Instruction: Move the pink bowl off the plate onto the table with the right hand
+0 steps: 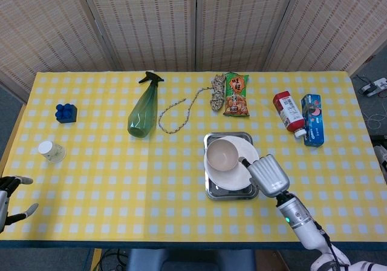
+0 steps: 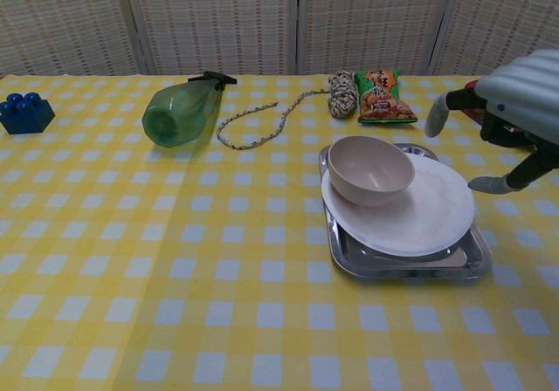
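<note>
A: From the head view, where is the small pink round bowl (image 1: 222, 154)?
B: It sits on the left part of the white round plate (image 1: 242, 173), which lies on the square metal tray (image 1: 211, 190). The right hand (image 1: 268, 174) is above the plate's right edge, just beside the bowl; its fingers are hidden here.
A: And the left hand (image 1: 7, 197)?
B: At the table's near-left corner, fingers apart, holding nothing.
A: The chest view?
B: The right hand (image 2: 515, 103) hovers over the tray's right side, fingers spread and empty. The bowl (image 2: 370, 169) rests on the plate (image 2: 428, 221).
</note>
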Robot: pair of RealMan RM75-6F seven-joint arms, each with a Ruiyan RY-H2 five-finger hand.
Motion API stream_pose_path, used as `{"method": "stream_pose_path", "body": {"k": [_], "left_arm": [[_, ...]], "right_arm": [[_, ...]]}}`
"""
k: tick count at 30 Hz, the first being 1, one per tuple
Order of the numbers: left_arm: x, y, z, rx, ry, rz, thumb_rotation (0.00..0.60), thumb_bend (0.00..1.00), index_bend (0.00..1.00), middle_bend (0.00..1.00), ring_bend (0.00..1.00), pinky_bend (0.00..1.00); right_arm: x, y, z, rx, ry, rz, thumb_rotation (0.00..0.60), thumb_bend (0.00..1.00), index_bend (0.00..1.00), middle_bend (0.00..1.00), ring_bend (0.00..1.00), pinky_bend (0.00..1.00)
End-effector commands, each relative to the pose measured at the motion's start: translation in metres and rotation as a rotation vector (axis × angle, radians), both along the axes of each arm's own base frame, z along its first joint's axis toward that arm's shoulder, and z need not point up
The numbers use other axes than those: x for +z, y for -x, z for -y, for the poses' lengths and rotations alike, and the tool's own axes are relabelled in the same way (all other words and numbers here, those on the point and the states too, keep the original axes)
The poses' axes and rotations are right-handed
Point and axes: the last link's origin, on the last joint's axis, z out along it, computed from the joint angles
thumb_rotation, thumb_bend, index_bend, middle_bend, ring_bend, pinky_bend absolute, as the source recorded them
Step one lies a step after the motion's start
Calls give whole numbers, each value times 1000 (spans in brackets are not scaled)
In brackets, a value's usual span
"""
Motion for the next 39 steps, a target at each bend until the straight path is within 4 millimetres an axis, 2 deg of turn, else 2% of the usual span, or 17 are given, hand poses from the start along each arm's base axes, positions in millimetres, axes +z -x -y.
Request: {"method": "stream_pose_path", "body": {"k": [1,7,14,22,26,32,39], "left_arm": [[2,1,0,6,-5,2,600,0,476,397,314,476],[3,3,1,13,-9,5,600,0,476,397,314,476],[5,4,0,17,-10,7,600,0,476,397,313,476],[8,4,1,22,-22,11,600,0,476,397,313,476],[8,5,1,25,-21,11,600,0,476,397,314,476],[9,5,1,29,-22,12,600,0,476,397,313,476],[11,7,0,40,-28,10,600,0,476,397,314,476]], "right_arm": [[-16,-6,7,1,-25,-23,600,148,333,1000,1000,1000],[-36,-9,22,-13,-32,-46,600,149,332,1000,1000,1000],[-50,-9,36,-41,-41,-65,600,172,340,1000,1000,1000],[-69,-12,44,-55,-79,-96,600,196,432,1000,1000,1000],[-76,-12,46,-63,-92,-118,600,264,526,1000,1000,1000],[-72,-14,46,-59,-87,-124,600,403,675,1000,1000,1000],[-58,-35,35,7,-73,-93,600,429,698,1000,1000,1000]]}}
